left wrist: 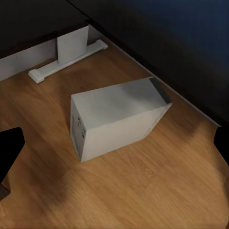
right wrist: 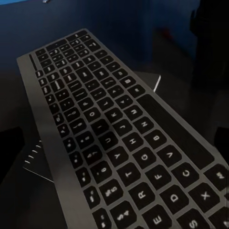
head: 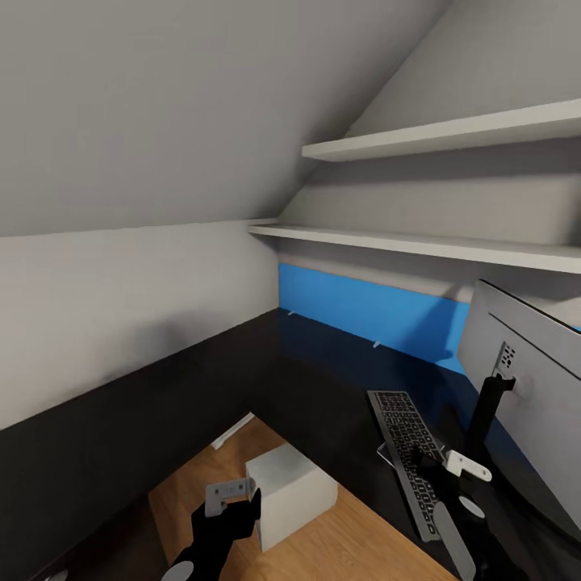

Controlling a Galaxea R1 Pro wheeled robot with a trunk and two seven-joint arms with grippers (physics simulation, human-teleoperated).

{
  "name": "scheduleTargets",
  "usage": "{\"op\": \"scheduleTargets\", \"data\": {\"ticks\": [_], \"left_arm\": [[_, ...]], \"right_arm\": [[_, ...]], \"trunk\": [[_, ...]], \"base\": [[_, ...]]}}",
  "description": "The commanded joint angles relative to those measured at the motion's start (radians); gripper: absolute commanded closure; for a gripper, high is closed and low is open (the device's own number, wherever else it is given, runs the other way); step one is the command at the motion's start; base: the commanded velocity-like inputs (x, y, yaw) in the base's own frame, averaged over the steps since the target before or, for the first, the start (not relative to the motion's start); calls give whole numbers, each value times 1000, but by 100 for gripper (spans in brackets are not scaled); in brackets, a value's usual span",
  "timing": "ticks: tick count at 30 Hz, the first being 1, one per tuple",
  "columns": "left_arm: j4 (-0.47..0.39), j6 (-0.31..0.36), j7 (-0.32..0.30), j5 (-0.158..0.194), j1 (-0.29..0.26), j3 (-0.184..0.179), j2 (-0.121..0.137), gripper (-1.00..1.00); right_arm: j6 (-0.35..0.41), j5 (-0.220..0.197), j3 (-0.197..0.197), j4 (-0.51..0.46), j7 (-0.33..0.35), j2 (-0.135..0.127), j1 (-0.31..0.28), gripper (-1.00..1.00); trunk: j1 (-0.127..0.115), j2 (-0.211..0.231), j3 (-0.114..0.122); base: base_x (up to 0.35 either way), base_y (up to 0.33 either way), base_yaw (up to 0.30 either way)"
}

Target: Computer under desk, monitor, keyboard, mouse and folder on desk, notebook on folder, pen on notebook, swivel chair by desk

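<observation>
On the wood floor [head: 323,541] in the tabletop's [head: 266,379] inner corner sits your computer [head: 289,494] — standing upright, not under the top. Your left pincer [head: 231,494] hovers just above it; whether its fingers are wide or narrow, you cannot tell. Your right pincer [head: 452,468] hangs over the keyboard [head: 409,456], which lies on the tabletop beside the monitor [head: 528,395] — its opening is likewise unclear.

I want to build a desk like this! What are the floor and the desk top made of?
The floor looks like wood planks, warm brown with grain lines, matte. The desk top looks like glossy black laminate or lacquer, since it mirrors the blue back panel; the exact material is unclear.
</observation>
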Motion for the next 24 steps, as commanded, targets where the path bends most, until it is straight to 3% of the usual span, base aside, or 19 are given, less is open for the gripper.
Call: {"op": "scheduleTargets", "data": {"ticks": [1, 8, 12, 20, 22, 24], "left_arm": [[-2, 2, 8, 10, 0, -1, 0, -100], [-1, 2, 8, 10, 0, -1, 0, -100], [-1, 1, 8, 10, 0, -1, 0, -100], [-1, 0, 8, 10, 0, -1, 0, -100], [-5, -3, 7, 10, 0, -2, 0, -100], [-7, -3, 7, 10, 0, -3, 0, -100]], "right_arm": [[4, -7, 1, -1, -4, 0, -1, -100], [50, -6, -1, 2, -6, -4, -26, -100], [108, -8, -2, 1, -5, -28, -34, -100], [139, -7, -3, 5, -3, -54, -59, -100], [142, -24, -4, 17, 10, -75, -70, -100], [143, -39, -4, 18, 12, -78, -71, -100]], "trunk": [[0, -1, -1], [0, -1, -1], [0, -1, -1], [0, -1, -1], [0, -1, -1], [0, -1, -1]], "base": [[0, 0, 0], [0, 0, 0], [0, 0, 0], [0, 0, 0], [0, 0, 0], [0, 0, 0]]}}
